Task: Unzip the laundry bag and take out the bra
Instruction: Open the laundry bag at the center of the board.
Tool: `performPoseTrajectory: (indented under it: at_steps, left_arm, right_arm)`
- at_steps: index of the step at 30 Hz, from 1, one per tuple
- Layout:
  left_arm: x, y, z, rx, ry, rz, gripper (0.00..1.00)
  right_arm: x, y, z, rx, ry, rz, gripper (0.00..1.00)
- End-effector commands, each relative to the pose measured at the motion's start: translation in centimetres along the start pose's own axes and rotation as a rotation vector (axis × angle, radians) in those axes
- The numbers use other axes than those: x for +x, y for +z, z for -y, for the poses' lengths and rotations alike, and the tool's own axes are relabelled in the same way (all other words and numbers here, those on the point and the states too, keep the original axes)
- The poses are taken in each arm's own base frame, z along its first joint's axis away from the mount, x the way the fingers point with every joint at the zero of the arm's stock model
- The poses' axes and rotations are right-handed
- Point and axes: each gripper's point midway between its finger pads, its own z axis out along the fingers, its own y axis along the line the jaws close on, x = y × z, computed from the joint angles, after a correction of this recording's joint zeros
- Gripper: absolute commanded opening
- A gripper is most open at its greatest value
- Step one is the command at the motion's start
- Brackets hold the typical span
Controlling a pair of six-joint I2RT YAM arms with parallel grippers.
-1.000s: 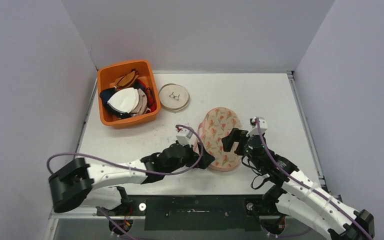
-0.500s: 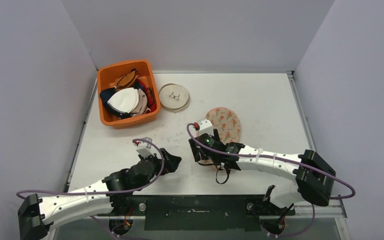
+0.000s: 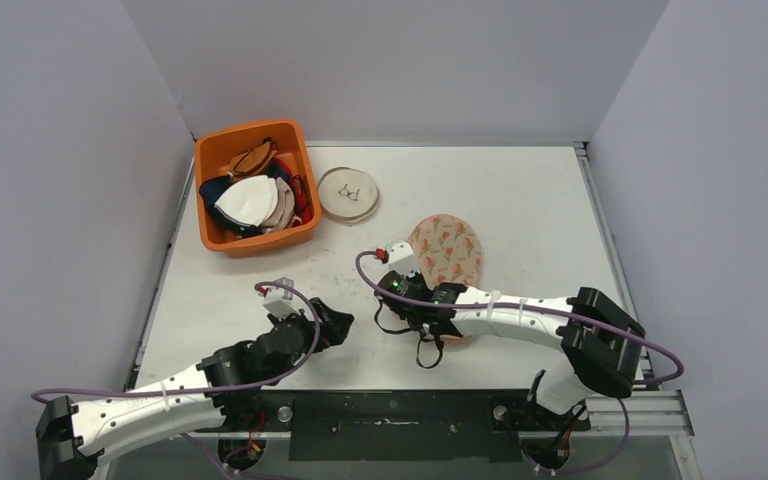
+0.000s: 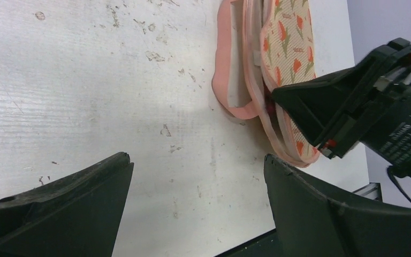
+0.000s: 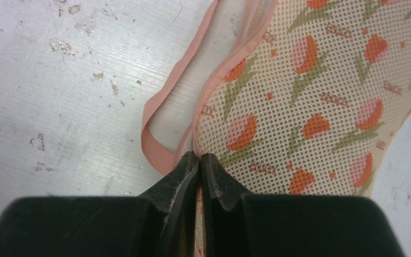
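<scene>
Right of centre on the surface (image 3: 520, 190): flat rounded laundry bag (image 3: 450, 250), dotted mesh with orange tulips, pink trim (image 5: 152, 144). Right gripper (image 5: 199, 158) pinched together at that trim; left gripper (image 4: 198, 176) spread wide.

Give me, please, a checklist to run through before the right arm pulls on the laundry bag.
1. Jaws of the right gripper shut on the pink edge of the laundry bag: ok.
2. The zipper pull caught between them: cannot tell.
3. Jaws of the left gripper open: ok.
4. Bag steadied by the left gripper: not ok, it hovers apart from it.
5. The bra showing at the opening: cannot tell.
</scene>
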Motion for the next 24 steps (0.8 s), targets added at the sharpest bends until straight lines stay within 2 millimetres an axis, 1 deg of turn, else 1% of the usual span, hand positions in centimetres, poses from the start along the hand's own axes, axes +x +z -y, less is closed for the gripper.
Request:
performPoseTrajectory:
  at_steps: [1,4,6,9,10,11,13,14,15,17,19,20,21,23,24]
  left_arm:
    - [-0.4,0.4,0.1,-0.005,0.001,0.026,0.91]
    - [-0.9,0.8,1.2,0.015,0.011,0.036,0.91]
    - [-1.2,1.3,2.2,0.036,0.017,0.036,0.92]
    - [-1.6,2.5,3.9,0.068,0.025,0.024,0.93]
    - [-1.9,3.0,4.9,0.090,0.020,0.018,0.93]
    - [-1.4,3.7,5.2,0.091,0.029,-0.014,0.93]
    - [-1.4,4.8,6.0,0.098,0.025,-0.045,0.93]
    - [-1.4,5.3,6.2,0.097,0.026,-0.056,0.93]
    - [-1.3,5.7,6.5,0.098,0.028,-0.067,0.92]
    - [-1.1,6.4,6.9,0.091,0.031,-0.080,0.92]
    - [-1.1,6.9,6.9,0.079,0.023,-0.087,0.92]
    - [-1.2,7.1,6.8,0.069,0.018,-0.089,0.92]
    - [-1.2,7.3,6.7,0.061,0.013,-0.091,0.92]
    - [-1.3,7.5,6.5,0.049,0.010,-0.092,0.92]
    - [-1.3,7.5,6.4,0.046,0.009,-0.092,0.92]
  right_arm:
    - [-4.2,-3.7,2.2,0.060,0.111,0.152,0.05]
    - [-4.7,-5.8,4.7,0.105,0.191,0.208,0.05]
    - [-4.5,-7.2,6.6,0.143,0.247,0.241,0.05]
    - [-3.5,-8.8,9.7,0.206,0.323,0.275,0.05]
    - [-2.9,-9.3,10.8,0.232,0.349,0.277,0.05]
    - [-2.4,-9.7,11.8,0.251,0.392,0.284,0.05]
    - [-1.5,-10.7,14.1,0.294,0.472,0.303,0.05]
    - [-1.3,-11.5,15.2,0.300,0.526,0.329,0.05]
    - [-0.8,-11.8,16.1,0.320,0.562,0.335,0.05]
    - [-0.4,-13.4,18.1,0.330,0.661,0.393,0.05]
    - [0.1,-14.4,19.6,0.353,0.734,0.433,0.05]
    - [0.2,-15.0,20.4,0.367,0.770,0.457,0.10]
    - [0.4,-15.5,20.9,0.377,0.793,0.471,0.25]
    - [0.7,-16.1,21.8,0.408,0.825,0.488,0.58]
    - [0.8,-16.3,22.0,0.420,0.829,0.489,0.69]
